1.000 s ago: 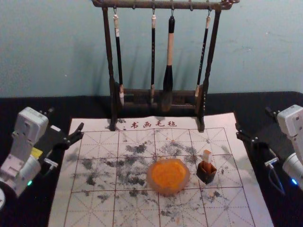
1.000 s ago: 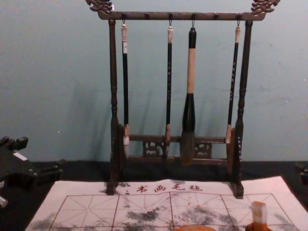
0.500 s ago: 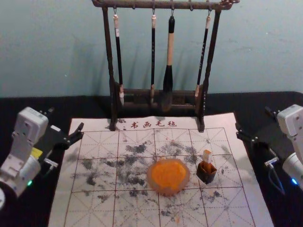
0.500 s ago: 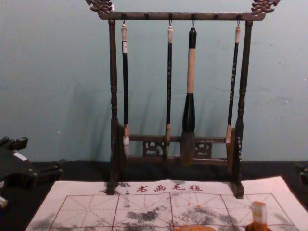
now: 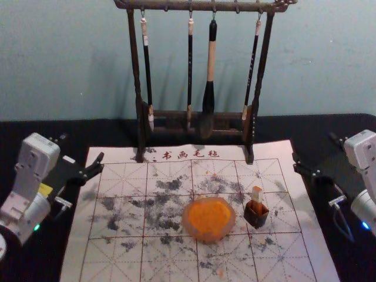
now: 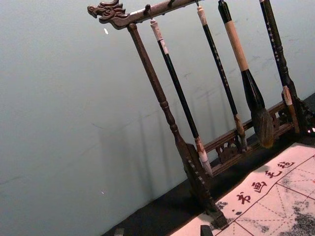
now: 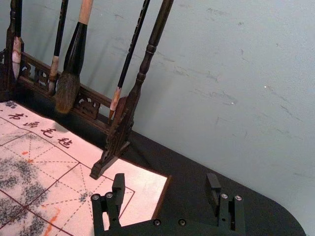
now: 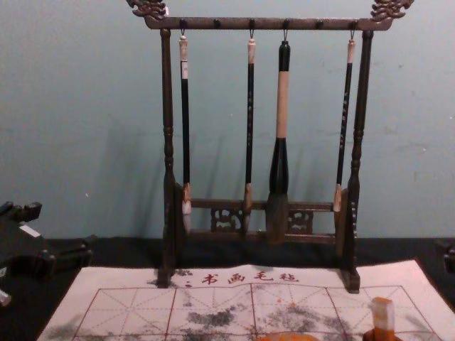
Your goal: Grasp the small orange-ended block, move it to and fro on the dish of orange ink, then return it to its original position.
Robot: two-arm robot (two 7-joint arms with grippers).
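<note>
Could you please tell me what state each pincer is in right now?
Left pincer: open, empty, near the left edge of the calligraphy mat.
Right pincer: open, empty, near its right edge.

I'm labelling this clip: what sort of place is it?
Probably a calligraphy practice table: brushes hang from a wooden rack, ink-smudged gridded paper lies before it, and a dish of orange ink sits on that.
</note>
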